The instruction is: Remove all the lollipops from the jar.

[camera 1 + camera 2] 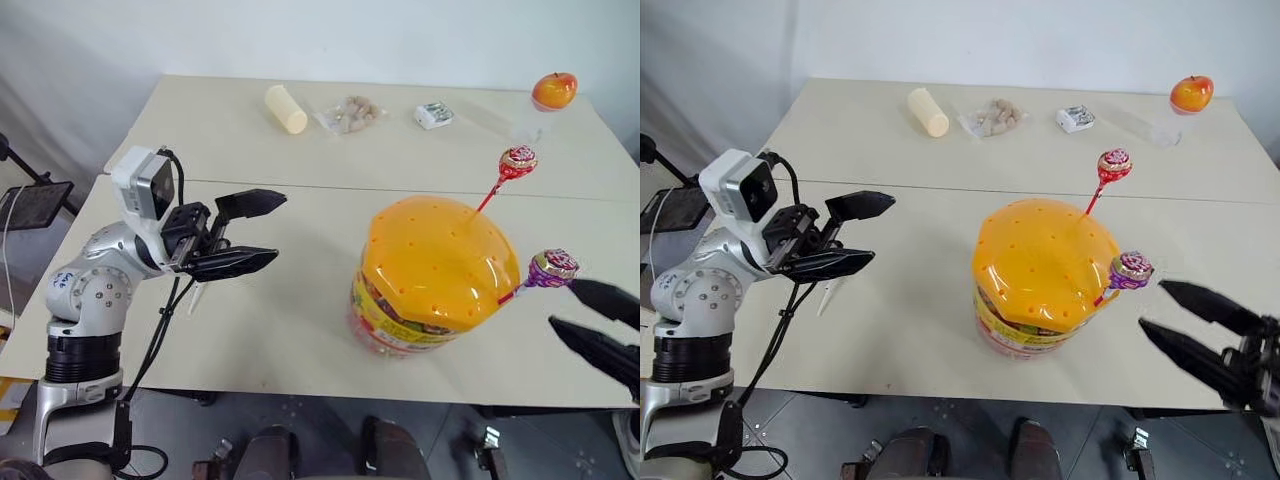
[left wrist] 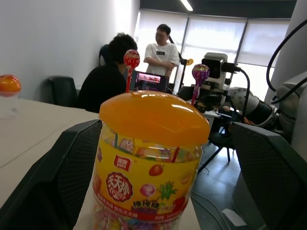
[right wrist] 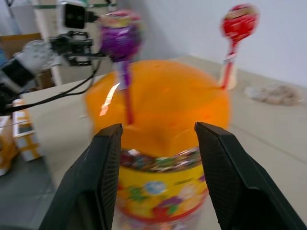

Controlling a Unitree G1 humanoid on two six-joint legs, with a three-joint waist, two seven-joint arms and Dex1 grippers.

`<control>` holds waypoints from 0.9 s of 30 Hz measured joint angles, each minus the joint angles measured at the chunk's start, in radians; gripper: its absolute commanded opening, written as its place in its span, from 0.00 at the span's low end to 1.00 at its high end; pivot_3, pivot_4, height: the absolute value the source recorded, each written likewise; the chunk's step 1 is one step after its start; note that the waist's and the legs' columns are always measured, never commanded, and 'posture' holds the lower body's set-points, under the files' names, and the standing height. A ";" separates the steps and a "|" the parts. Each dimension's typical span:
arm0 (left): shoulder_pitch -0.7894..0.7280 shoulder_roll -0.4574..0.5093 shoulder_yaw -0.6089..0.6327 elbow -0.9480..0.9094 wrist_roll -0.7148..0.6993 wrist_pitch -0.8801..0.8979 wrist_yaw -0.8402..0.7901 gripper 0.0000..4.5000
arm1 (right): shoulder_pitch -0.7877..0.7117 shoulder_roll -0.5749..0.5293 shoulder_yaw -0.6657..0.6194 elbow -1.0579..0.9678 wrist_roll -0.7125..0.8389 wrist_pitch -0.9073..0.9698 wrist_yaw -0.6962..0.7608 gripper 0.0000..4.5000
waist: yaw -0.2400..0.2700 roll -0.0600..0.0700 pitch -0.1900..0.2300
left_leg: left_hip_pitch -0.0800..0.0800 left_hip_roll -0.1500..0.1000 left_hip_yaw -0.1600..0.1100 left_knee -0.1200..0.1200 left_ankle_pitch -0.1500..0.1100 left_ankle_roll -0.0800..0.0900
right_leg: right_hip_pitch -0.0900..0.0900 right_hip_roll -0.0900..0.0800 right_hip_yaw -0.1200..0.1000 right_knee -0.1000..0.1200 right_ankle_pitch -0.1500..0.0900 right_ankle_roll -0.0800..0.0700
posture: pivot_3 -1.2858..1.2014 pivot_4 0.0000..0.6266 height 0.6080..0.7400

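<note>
Here the right gripper (image 1: 1162, 312) is held with jaws apart beside the purple lollipop (image 1: 1131, 270) stuck in the jar (image 1: 1040, 275), apparently to be grasped; the left gripper (image 1: 262, 232) is spread wide, empty

- The head views are evenly and brightly lit from overhead; the pale table (image 1: 300, 250) shows soft, faint shadows.
- A broad sheen lies across the orange lid of the jar (image 1: 435, 275).
- In the left wrist view, bright far windows (image 2: 225, 43) wash out, and the near fingers (image 2: 57, 177) are dark and soft.
- The right wrist view is smeared with motion blur: the purple lollipop (image 3: 120, 36) and the jar's label are indistinct, the far background hazy.
</note>
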 measured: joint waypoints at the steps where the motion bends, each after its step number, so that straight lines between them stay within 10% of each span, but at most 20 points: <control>1: -0.003 0.002 -0.001 0.017 0.010 -0.004 -0.013 1.00 | -0.010 0.000 0.008 -0.017 0.011 -0.002 -0.002 0.56 | -0.001 0.000 0.000 | 0.000 0.000 -0.001 0.000 0.000 0.000 | 0.000 0.000 0.001 0.000 0.000 0.000 | 0.52 0.24 1.00; 17: 0.024 -0.069 0.002 -0.112 -0.017 -0.020 -0.013 1.00 | -0.214 -0.016 0.231 -0.006 -0.057 -0.050 -0.020 0.56 | 0.000 0.000 0.000 | 0.000 0.007 0.000 0.000 -0.001 -0.003 | -0.001 0.007 0.002 0.000 0.000 0.000 | 0.52 0.24 1.00; 27: 0.033 -0.049 0.011 -0.133 -0.052 0.022 0.011 1.00 | -0.268 -0.045 0.291 -0.009 -0.090 -0.064 0.011 0.01 | -0.001 0.000 0.000 | 0.000 0.008 0.000 0.001 -0.002 -0.004 | -0.001 0.008 0.003 0.000 0.000 -0.001 | 0.52 0.24 1.00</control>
